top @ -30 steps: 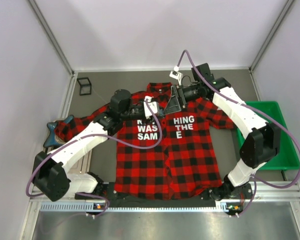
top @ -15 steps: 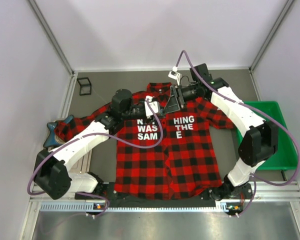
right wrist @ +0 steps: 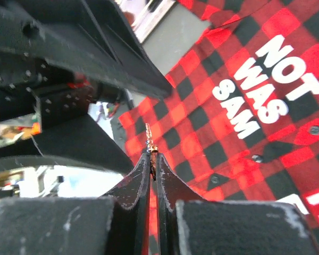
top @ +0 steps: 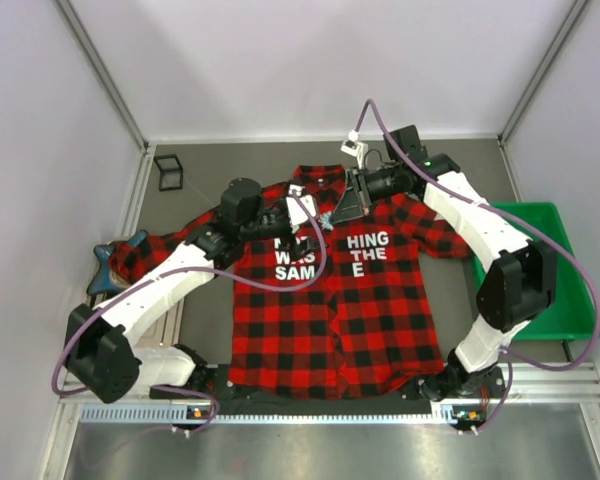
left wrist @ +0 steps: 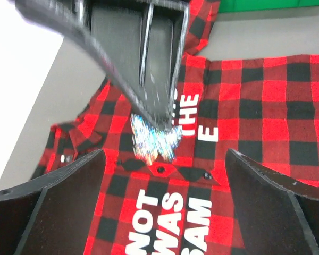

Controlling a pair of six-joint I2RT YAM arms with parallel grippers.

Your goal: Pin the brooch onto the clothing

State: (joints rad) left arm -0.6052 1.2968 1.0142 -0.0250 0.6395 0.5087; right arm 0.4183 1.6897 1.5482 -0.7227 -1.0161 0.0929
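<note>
Pinning step: carry stage. The brooch (left wrist: 155, 139) is held in a gripper and, as I judge it, not yet fixed to the shirt (top: 330, 300).
Right gripper (right wrist: 152, 159): fingers squeezed together on the brooch. A thin gold pin tip pokes out past the fingertips in the right wrist view.
Left gripper (left wrist: 164, 159): spread wide and holding nothing, its two fingers flanking the brooch from below in the left wrist view.
Brooch location: at the right gripper's tip, over the upper chest near the button placket, just below the collar. It sits between "NOT WAS SAM" and "HING THE E" of the lettering (top: 365, 248). In the top view it is a pale speck between the two grippers (top: 325, 218).
Contact with fabric: none. It looks to be held well above the cloth.
Next move needs: lowering the pin point onto the cloth at a shallow angle, so that it catches the weave. The free left gripper could likely hold the fabric flat or taut beside the spot. The two grippers sit very near each other, so collision is a risk.
Shirt: spread flat and front up, sleeves out to both sides, collar at the far end.
Surface: grey table (top: 230, 165), with the shirt covering most of the middle.
Room: plain white walls (top: 280, 60) on three sides.
Other items: green bin (top: 550, 270) at the right edge, dark blue object (top: 105, 262) by the left sleeve cuff, small black frame (top: 168, 170) in the far left corner.
</note>
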